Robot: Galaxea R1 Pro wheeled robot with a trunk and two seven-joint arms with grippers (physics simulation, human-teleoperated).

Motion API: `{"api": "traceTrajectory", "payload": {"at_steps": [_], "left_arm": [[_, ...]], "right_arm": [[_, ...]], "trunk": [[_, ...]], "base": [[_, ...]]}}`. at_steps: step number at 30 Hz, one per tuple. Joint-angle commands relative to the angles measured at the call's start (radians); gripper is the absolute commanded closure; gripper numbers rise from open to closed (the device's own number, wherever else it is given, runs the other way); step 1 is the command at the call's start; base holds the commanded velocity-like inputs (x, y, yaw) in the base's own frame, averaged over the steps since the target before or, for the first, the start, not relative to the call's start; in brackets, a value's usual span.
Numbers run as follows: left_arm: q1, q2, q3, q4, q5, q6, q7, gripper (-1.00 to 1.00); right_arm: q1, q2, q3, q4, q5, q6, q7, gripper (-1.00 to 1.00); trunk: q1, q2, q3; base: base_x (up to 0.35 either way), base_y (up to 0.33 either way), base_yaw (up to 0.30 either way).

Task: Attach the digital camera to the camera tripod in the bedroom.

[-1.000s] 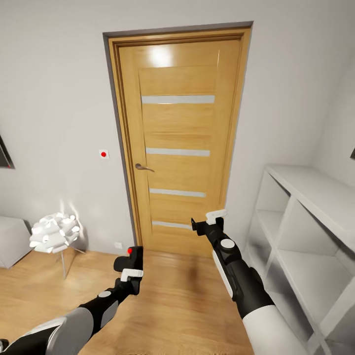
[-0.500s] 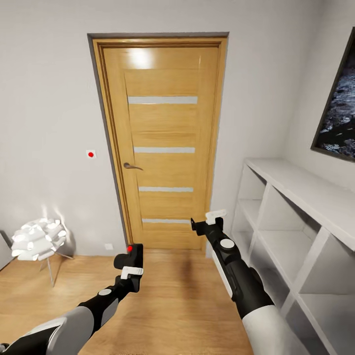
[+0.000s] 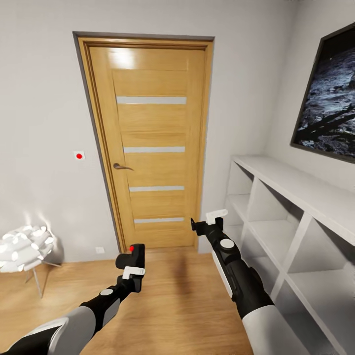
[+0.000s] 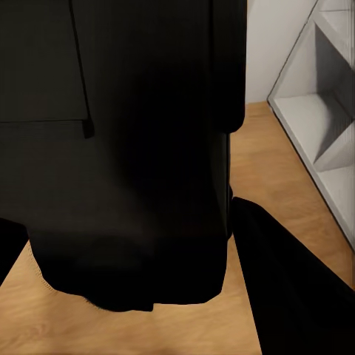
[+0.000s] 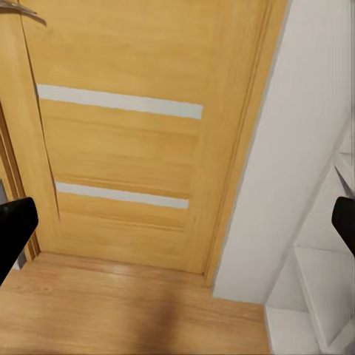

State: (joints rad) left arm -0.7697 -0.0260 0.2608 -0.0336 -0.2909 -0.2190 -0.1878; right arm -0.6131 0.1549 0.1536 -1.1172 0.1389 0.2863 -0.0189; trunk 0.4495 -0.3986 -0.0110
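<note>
My left gripper (image 3: 132, 260) is shut on the digital camera (image 3: 133, 255), a small black box with a red button on top, held low above the wood floor. Close up in the left wrist view the digital camera (image 4: 126, 155) is a large black mass between the fingers (image 4: 296, 288). My right gripper (image 3: 201, 226) is open and holds nothing, pointing at the foot of the oak door (image 3: 150, 143). In the right wrist view its fingertips (image 5: 15, 229) stand far apart. The camera tripod is out of view.
The oak door with frosted strips is closed straight ahead. White cube shelves (image 3: 291, 212) run along the right wall under a dark framed picture (image 3: 328, 108). A white ball-shaped floor lamp (image 3: 22, 246) stands at the left. Light wood floor (image 3: 177, 305) lies open between them.
The whole view has swung to the right: door and lamp slid left, more shelving and the picture came in. Both arms keep their pose; the camera stays in the left gripper.
</note>
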Motion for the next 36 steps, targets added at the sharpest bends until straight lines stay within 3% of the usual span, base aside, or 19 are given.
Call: {"api": "traceTrajectory", "payload": {"at_steps": [1,9,12,18,36], "left_arm": [[0.0,-0.001,0.009,0.0,-0.01,-0.002,-0.003,1.0],[0.0,-0.004,0.008,0.0,-0.012,-0.002,-0.002,1.0],[0.0,-0.025,0.006,0.005,-0.015,-0.002,-0.003,1.0],[0.0,-0.035,0.005,0.007,-0.016,-0.002,-0.004,1.0],[0.0,-0.035,0.005,0.009,-0.017,-0.002,-0.004,1.0]], "right_arm": [[-0.001,0.0,0.001,-0.001,0.01,0.007,-0.002,-1.0],[-0.001,0.0,0.001,-0.001,0.01,0.007,-0.002,-1.0],[-0.001,0.0,0.001,-0.001,0.01,0.007,-0.003,-1.0],[-0.001,0.0,0.001,-0.001,0.01,0.007,-0.003,-1.0],[-0.001,0.0,0.001,-0.001,0.01,0.007,-0.003,-1.0]], "trunk": [[0.0,-0.001,-0.001],[0.0,-0.001,-0.001],[0.0,-0.001,-0.001],[0.0,-0.001,0.002],[0.0,-0.001,0.021]], "base": [[-0.003,0.034,-0.066],[-0.001,0.013,-0.025],[0.0,0.001,-0.002],[-0.05,0.0,-0.082],[-0.325,0.0,-0.198]]}}
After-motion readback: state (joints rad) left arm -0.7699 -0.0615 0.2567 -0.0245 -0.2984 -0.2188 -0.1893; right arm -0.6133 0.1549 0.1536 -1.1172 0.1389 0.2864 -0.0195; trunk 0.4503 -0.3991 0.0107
